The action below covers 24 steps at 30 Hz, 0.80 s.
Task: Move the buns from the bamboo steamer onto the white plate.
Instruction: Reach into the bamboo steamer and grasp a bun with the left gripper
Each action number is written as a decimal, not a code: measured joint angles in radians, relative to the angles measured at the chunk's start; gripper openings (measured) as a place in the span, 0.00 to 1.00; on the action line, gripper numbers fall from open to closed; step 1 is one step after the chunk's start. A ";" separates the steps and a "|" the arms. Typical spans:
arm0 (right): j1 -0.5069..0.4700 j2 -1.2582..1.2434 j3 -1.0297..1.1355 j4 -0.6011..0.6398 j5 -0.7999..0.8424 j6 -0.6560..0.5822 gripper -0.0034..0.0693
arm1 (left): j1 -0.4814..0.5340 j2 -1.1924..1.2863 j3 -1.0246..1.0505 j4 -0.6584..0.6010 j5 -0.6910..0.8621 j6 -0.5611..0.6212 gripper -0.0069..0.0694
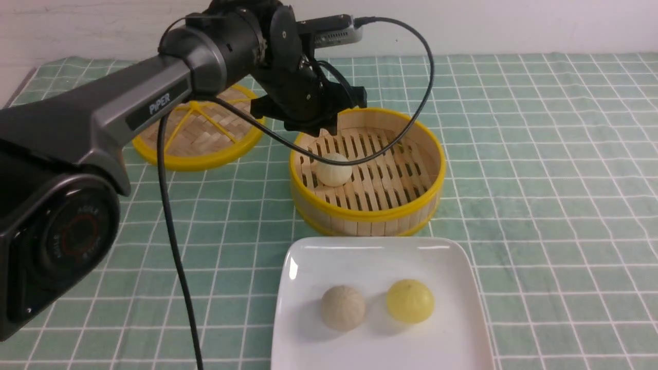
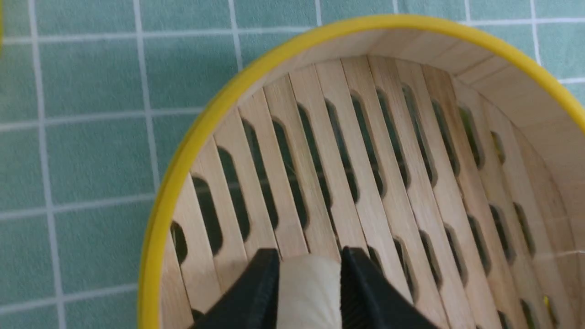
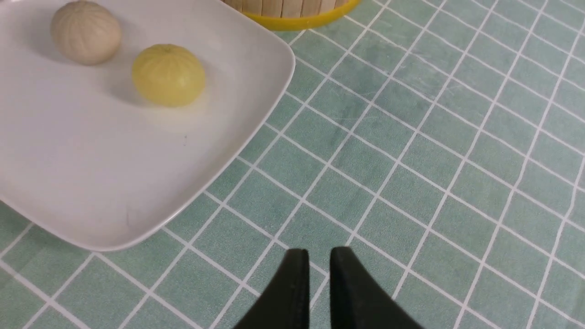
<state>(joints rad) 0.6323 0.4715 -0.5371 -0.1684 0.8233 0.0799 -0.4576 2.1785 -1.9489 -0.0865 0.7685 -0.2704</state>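
One cream bun [image 1: 333, 168] lies on the slatted floor of the bamboo steamer [image 1: 370, 216], on its left side. My left gripper [image 1: 321, 132] hangs just above this bun, inside the steamer's rim [image 2: 183, 151]. In the left wrist view its fingers stand a narrow gap apart, and the bun [image 2: 308, 292] shows through that gap and looks wider than it. The white plate [image 1: 370, 257] in front carries a beige bun [image 1: 343, 307] and a yellow bun [image 1: 409, 300]. My right gripper [image 3: 319, 251] is slightly open and empty over the cloth beside the plate [image 3: 114, 183].
The flat woven steamer lid [image 1: 195, 139] lies at the back left, behind my left arm. A black cable [image 1: 175, 246] hangs from the left arm down to the front. Green checked cloth covers the table. The right arm is outside the front view.
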 joint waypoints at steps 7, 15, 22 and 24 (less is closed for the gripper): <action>0.000 0.000 0.000 0.003 -0.005 0.000 0.18 | 0.000 0.057 -0.003 -0.001 -0.005 0.011 0.60; 0.000 0.000 0.000 0.003 -0.007 0.002 0.20 | 0.000 0.068 -0.004 -0.036 0.049 0.011 0.53; 0.000 0.000 0.000 0.003 -0.007 0.002 0.21 | 0.000 0.067 -0.007 -0.054 0.112 0.014 0.15; 0.000 0.000 0.000 0.003 -0.007 0.002 0.21 | 0.000 0.060 -0.008 -0.073 0.127 0.015 0.13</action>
<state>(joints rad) 0.6323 0.4715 -0.5371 -0.1654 0.8159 0.0820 -0.4576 2.2382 -1.9569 -0.1597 0.8956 -0.2556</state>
